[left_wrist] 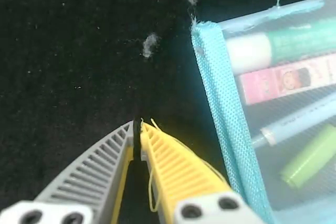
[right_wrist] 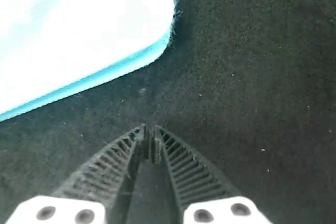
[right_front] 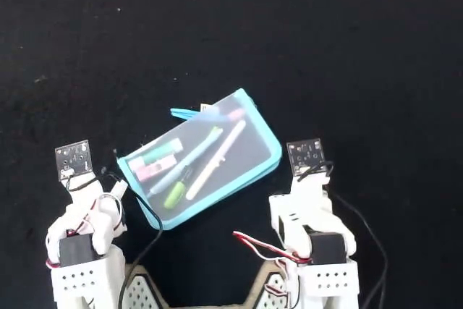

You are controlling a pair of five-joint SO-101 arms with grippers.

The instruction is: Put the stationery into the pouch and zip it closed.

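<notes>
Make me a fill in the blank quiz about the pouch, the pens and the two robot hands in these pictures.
1. The pens lie ____ the pouch.
2. The table has a surface that is ____ in colour.
3. The left hand is ____, with no gap between its fingers.
4. The right hand, beside the pouch, grips ____.

Missing words: inside; black; shut; nothing.
</notes>
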